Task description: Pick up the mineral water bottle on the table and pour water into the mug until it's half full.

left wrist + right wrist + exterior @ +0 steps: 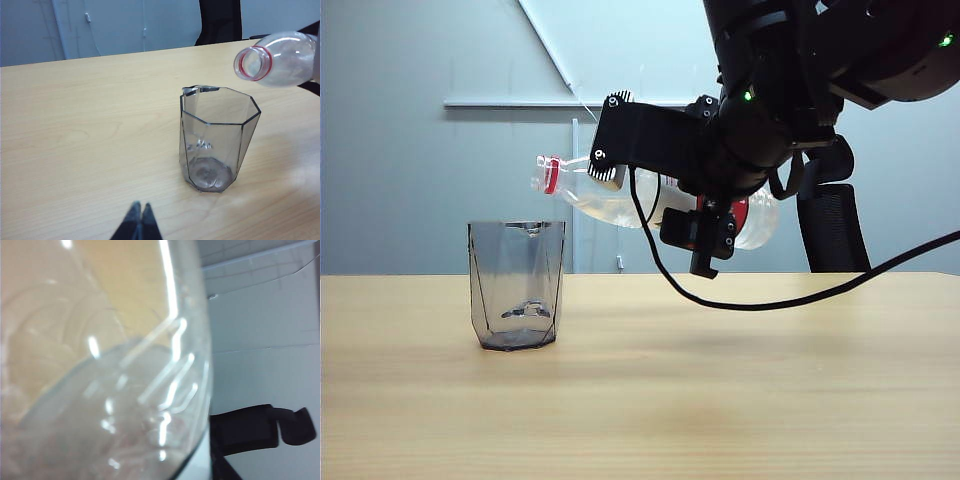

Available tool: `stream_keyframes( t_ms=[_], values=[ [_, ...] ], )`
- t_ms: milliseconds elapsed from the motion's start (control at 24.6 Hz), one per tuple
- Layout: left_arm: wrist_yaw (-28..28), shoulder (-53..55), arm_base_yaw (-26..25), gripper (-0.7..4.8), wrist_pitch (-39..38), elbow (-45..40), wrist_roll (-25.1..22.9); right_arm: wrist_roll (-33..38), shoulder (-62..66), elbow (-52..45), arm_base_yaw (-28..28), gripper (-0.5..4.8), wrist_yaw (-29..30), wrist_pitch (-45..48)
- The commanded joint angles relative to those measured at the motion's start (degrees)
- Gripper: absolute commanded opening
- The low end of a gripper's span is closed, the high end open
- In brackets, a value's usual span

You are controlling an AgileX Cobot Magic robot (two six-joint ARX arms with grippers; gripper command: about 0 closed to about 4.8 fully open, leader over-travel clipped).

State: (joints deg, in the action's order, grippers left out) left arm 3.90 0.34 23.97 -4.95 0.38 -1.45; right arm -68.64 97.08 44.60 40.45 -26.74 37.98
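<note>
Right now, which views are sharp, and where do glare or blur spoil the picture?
Exterior view: sharp, mug clear. Left wrist view: slightly soft, left pincer blurred at the edge. Right wrist view: mineral water bottle fills it, out of focus, streaked with glare.

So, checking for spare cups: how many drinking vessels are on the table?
1: the mug stands on the table, below the mouth of the tilted bottle.
</note>
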Motion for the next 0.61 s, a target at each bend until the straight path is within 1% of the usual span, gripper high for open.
stream_keyframes(
  t_ms=[41,488,610],
  values=[
    [-0.1,0.0,0.0,-0.02,0.7,0.1,0.2,-2.5,-0.7,0.7,0.0,3.23,-0.4,4.3],
    [-0.1,0.0,0.0,-0.02,0.7,0.1,0.2,-7.0,-0.7,1.9,-0.2,3.23,-0.8,4.3],
    [-0.1,0.0,0.0,-0.02,0.7,0.1,0.2,-7.2,-0.7,3.0,-0.3,3.23,-0.8,4.3]
  ],
)
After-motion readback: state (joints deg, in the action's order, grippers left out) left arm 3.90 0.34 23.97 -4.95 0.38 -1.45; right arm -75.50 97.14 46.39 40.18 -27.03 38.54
